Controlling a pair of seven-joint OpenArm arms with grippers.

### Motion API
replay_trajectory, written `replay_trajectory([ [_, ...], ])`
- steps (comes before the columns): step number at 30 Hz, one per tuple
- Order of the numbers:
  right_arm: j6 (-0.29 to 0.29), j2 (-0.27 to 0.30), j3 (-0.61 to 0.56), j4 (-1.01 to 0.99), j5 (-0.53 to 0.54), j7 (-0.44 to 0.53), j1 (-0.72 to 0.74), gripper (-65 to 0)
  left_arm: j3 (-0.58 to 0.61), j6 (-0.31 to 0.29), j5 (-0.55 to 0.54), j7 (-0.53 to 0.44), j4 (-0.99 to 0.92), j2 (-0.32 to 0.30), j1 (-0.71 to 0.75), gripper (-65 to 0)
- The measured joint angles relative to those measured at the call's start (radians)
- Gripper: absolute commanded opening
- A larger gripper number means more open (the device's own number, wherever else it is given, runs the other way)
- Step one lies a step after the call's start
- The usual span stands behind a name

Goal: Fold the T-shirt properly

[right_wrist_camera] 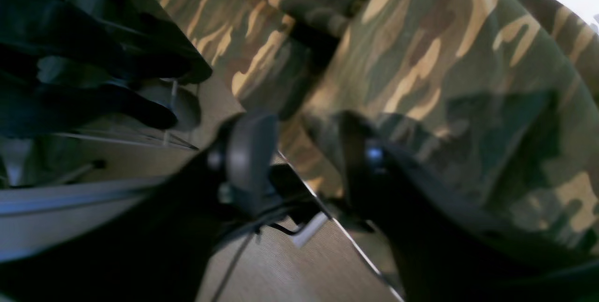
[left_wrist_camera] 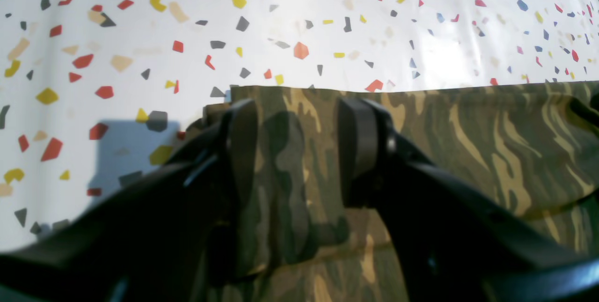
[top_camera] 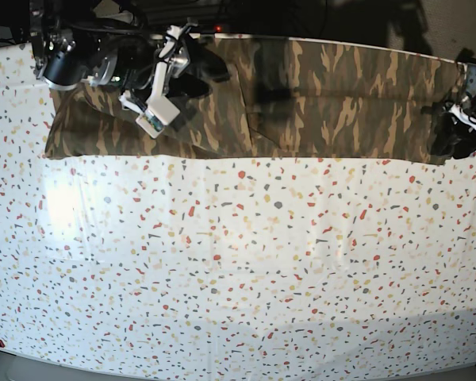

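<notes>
T-shirt [top_camera: 317, 95] — camouflage cloth in olive, brown and tan, lying as a long folded band across the top of the base view, from upper left to the right edge. Its lower edge runs nearly straight against the bare table [top_camera: 238, 270], a white surface speckled with red, yellow and grey chips that fills the rest of that frame.

Left gripper [left_wrist_camera: 297, 152] — at the right end of the band in the base view. In the left wrist view its jaws stand wide apart at lower centre, over the shirt's folded corner, with cloth showing between them and nothing pinched. The shirt's straight edge crosses that frame at mid-height, table above it.

Right gripper [right_wrist_camera: 306, 152] — upper left of the base view, over the left part of the band. In the right wrist view its jaws stand parted at centre frame; a rumpled mound of camouflage cloth fills the upper right and lies well below the fingers, not clamped. The view is blurred.
</notes>
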Motion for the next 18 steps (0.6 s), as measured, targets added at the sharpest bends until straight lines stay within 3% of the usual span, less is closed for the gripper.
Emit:
replay_trajectory([
  [5,0.000,0.000,0.000,0.000,0.041,0.000,0.005,-34.5,0.000,0.000,0.000,0.000,0.000,0.000,0.000,-37.7],
  [7,0.000,0.000,0.000,0.000,0.031,0.000,0.026,-34.5,0.000,-0.026,0.000,0.000,0.000,-0.003,0.000,-37.7],
  [9,0.000,0.000,0.002,0.000,-0.003,0.000,0.055,-34.5,0.000,-0.058,-0.035,0.008,0.000,-0.011,0.002,-37.7],
  [13,0.000,0.000,0.002,0.000,-0.103,0.000,0.098,-34.5,0.000,-0.065,-0.085,0.079,0.000,-0.025,0.002,-37.6],
  [18,0.000,0.000,0.002,0.000,-0.151,0.000,0.100,-34.5,-0.046,-0.064,-0.083,0.056,0.000,-0.025,0.025,-35.3],
])
